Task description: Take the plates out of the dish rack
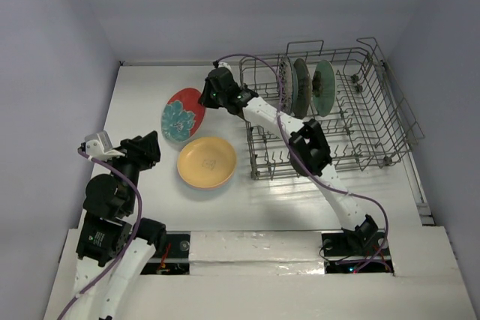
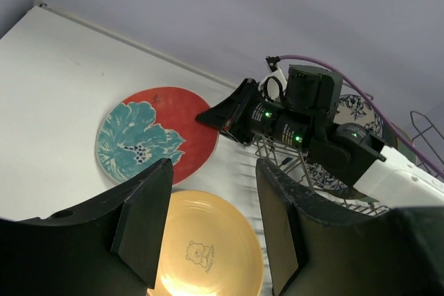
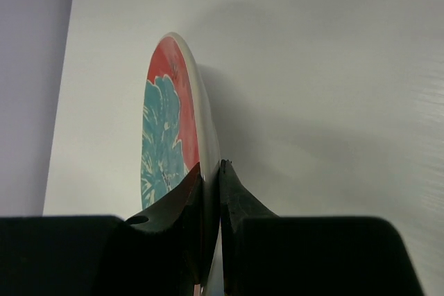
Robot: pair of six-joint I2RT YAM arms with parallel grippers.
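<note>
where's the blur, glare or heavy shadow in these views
top external: sharp, evenly lit, no glare, only faint shadows under the yellow plate and the rack; left wrist: the left gripper is dark and soft-edged up close; right wrist: the right gripper is a near-black silhouette, and the red plate it pinches throws a soft shadow on the table to its right

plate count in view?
5. Three upright in the grey wire dish rack: patterned, dark green, teal. Round yellow plate flat on the table. Red floral plate clamped in right end effector.
</note>
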